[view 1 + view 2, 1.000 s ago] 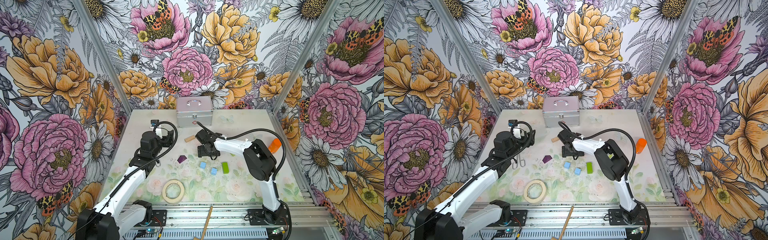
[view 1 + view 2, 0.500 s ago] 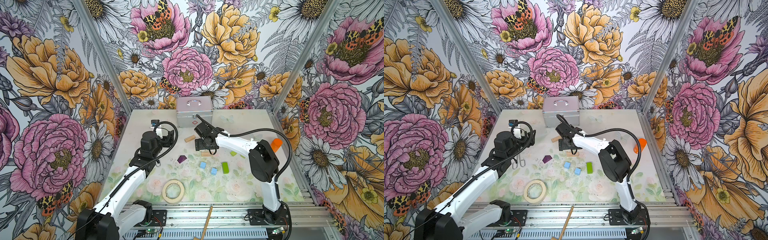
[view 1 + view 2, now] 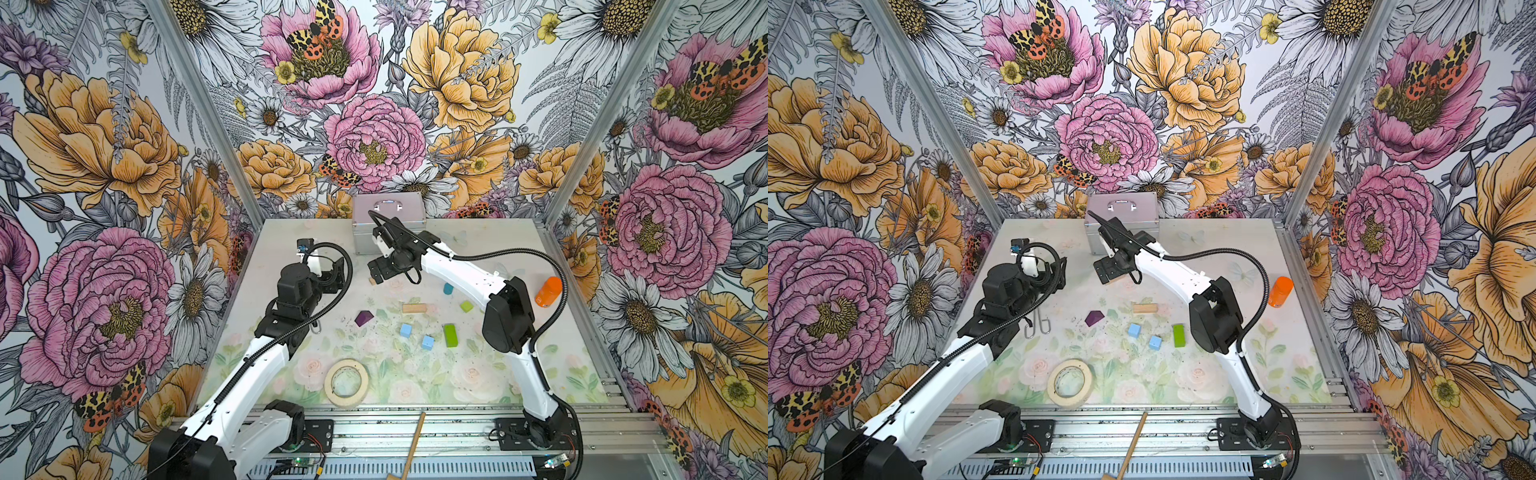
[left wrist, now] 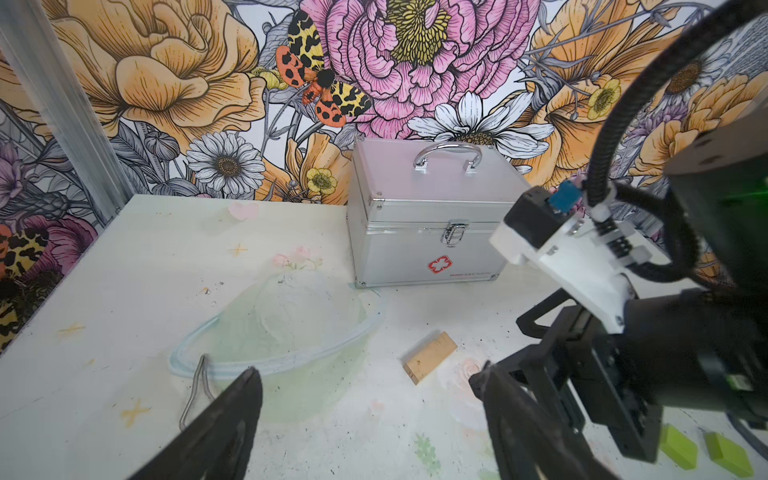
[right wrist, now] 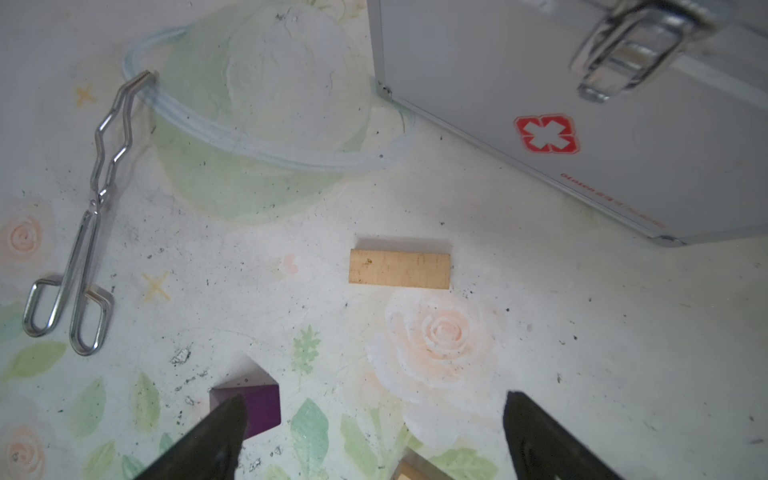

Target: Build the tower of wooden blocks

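The right fingers (image 5: 216, 440) are spread wide, empty; the tan bar (image 5: 400, 269) lies flat on the bench (image 5: 582, 332) just ahead of them. They should centre over it, then lower squarely before closing. The left fingers (image 4: 232, 424), also spread, hold nothing.

Two tan bars (image 3: 414, 308) (image 5: 400, 269), two light-blue cubes (image 3: 406, 330) (image 3: 427, 342), three green blocks (image 3: 450, 335) (image 3: 466, 306), one teal cylinder (image 3: 447, 288), one purple roof block (image 3: 364, 318), one tape roll (image 3: 347, 401), one orange container (image 3: 548, 291) and one metal case (image 3: 401, 210) are counted.
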Robot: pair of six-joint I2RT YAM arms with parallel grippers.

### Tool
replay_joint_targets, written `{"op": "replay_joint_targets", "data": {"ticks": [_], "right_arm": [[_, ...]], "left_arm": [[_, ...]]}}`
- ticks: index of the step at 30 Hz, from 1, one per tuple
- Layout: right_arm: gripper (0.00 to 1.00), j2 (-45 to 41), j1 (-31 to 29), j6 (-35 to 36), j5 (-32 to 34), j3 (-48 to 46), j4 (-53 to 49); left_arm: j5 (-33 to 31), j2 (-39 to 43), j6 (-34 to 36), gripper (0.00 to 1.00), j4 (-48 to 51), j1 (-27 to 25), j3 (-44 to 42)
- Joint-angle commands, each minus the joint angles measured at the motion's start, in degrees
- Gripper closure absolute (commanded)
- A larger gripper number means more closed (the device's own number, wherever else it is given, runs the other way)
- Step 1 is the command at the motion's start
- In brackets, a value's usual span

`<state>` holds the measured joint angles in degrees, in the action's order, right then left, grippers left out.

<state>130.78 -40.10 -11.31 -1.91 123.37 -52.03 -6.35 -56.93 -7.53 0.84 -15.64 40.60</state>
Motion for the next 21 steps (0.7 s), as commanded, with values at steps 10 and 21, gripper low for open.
{"op": "replay_joint_targets", "data": {"ticks": [10, 21], "right_arm": [[0.02, 10.93, 1.69, 10.76, -5.8, 10.34, -5.03], [0.0, 19.87, 1.59, 11.09, -4.4, 20.63, -5.01]], "left_arm": [[-3.32, 1.39, 0.67, 0.16, -0.75, -0.27, -0.34], [-3.53, 1.15, 0.87, 0.16, -0.84, -0.1, -0.56]]}}
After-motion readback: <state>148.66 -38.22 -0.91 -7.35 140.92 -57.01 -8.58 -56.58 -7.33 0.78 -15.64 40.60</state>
